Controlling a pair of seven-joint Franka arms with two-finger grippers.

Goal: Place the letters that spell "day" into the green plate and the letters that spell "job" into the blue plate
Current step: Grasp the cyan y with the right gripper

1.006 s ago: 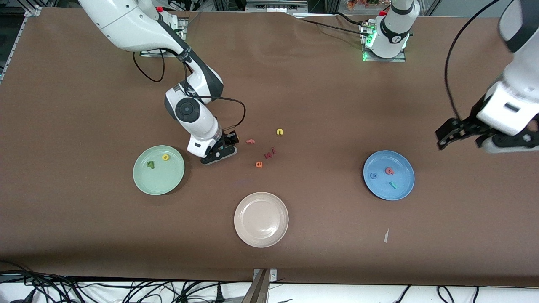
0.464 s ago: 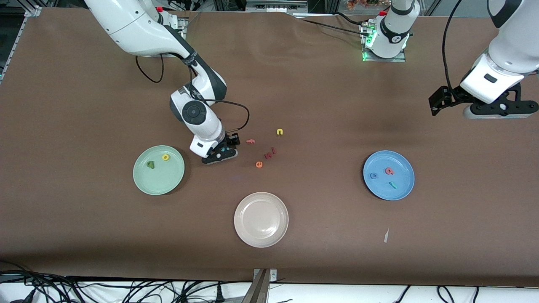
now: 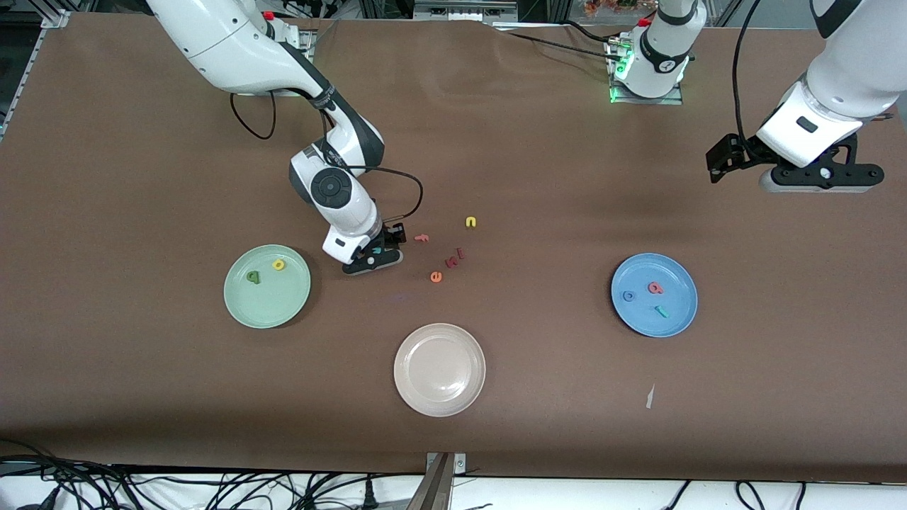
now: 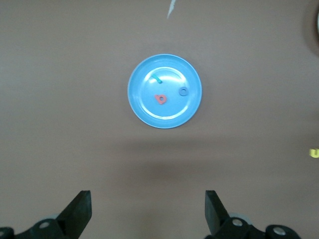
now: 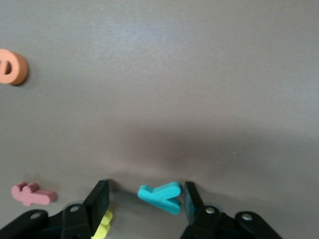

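Observation:
My right gripper [image 3: 373,253] is down at the table beside the green plate [image 3: 241,312], open, with its fingers either side of the teal "y" [image 5: 160,195]. One finger [image 5: 192,199] touches the "y"; the other stands apart from it. The green plate holds the dark green "d" [image 3: 253,277] and the yellow "a" [image 3: 278,265]. The blue plate [image 3: 677,319] holds the blue "o" [image 3: 628,296], the red "b" [image 3: 655,287] and the teal "j" [image 3: 662,311]. My left gripper [image 3: 822,176] hangs open and empty, high over bare table at the left arm's end; its wrist view looks down on the blue plate [image 4: 144,112].
Loose letters lie mid-table: a yellow "u" [image 3: 470,222], a pink "f" [image 3: 421,238], a dark red "k" [image 3: 453,258] and an orange "e" [image 3: 436,277]. A yellow letter [image 5: 102,226] lies against my right gripper's outer finger. An empty cream plate [image 3: 439,369] sits nearer the camera. A white scrap [image 3: 650,397] lies near the blue plate.
The left arm has sunk slightly and drawn back toward its base, away from the blue plate. My right gripper has settled over the "y" and its fingers have narrowed around it.

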